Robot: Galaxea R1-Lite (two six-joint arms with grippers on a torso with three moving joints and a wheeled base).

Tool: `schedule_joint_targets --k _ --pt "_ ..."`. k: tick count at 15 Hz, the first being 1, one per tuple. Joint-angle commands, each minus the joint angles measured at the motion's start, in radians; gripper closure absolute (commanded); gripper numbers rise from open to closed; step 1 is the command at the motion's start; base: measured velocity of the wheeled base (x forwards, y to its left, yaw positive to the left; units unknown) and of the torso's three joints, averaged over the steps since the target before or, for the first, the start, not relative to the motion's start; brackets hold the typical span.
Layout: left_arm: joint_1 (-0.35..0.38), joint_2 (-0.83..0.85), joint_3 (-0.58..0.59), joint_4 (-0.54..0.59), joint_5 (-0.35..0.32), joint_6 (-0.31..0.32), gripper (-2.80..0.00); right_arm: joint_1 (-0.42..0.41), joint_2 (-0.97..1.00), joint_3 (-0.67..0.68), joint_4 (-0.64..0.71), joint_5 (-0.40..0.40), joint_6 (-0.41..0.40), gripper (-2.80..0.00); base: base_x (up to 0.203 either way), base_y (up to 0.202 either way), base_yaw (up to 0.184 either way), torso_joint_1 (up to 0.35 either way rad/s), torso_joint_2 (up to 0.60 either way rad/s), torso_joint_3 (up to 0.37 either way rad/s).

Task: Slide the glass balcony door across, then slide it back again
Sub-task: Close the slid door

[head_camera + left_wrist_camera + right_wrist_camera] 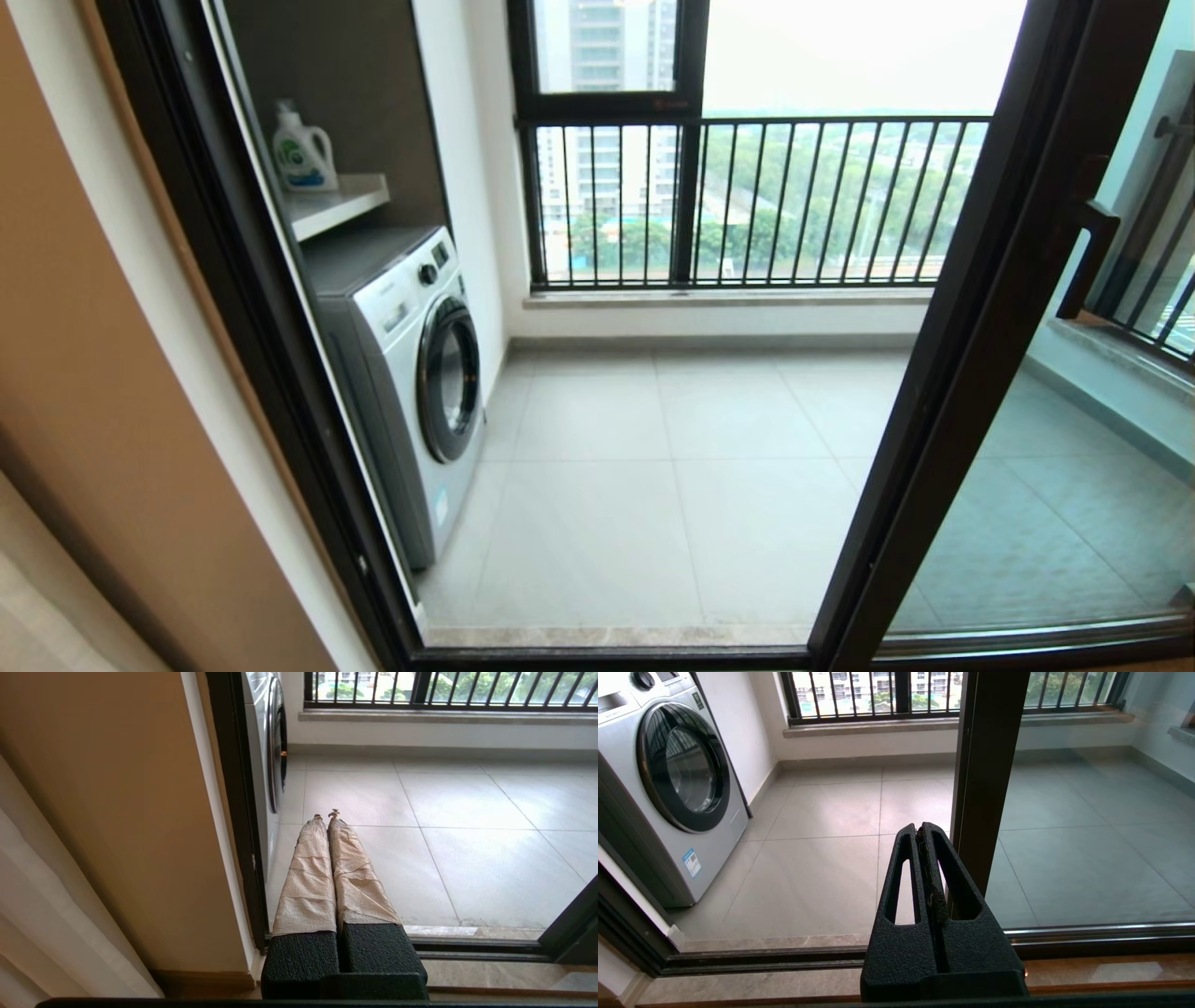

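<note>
Glass balcony door (pixel 1027 439) stands slid open at the right. Right end effector (pixel 923 828), fingers together, hovers just beside its dark stile; press flat against that edge. Left end effector (pixel 326 814), also together, idles by the washing machine (pixel 411 373).

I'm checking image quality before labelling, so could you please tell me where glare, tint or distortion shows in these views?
Head view: straight lines bow, the door stile leans, and the sky above the railing is blown out. Left wrist view: soft sheen on the floor tiles beyond the shut left hand. Right wrist view: floor seen through the door glass looks tinted blue-grey beside the shut right hand.
</note>
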Motion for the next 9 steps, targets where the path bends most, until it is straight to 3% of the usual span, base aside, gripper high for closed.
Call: schedule_joint_targets --k 1,9 --pt "0.0 0.002 0.0 0.0 0.0 0.001 0.0 0.0 0.0 0.009 0.0 0.001 0.003 0.0 0.0 0.0 0.0 0.0 0.0 0.0" --pt "0.0 0.002 0.0 0.0 0.001 0.001 0.0 0.0 0.0 0.008 0.003 -0.01 -0.002 0.0 0.0 0.0 0.0 0.0 0.0 0.0"
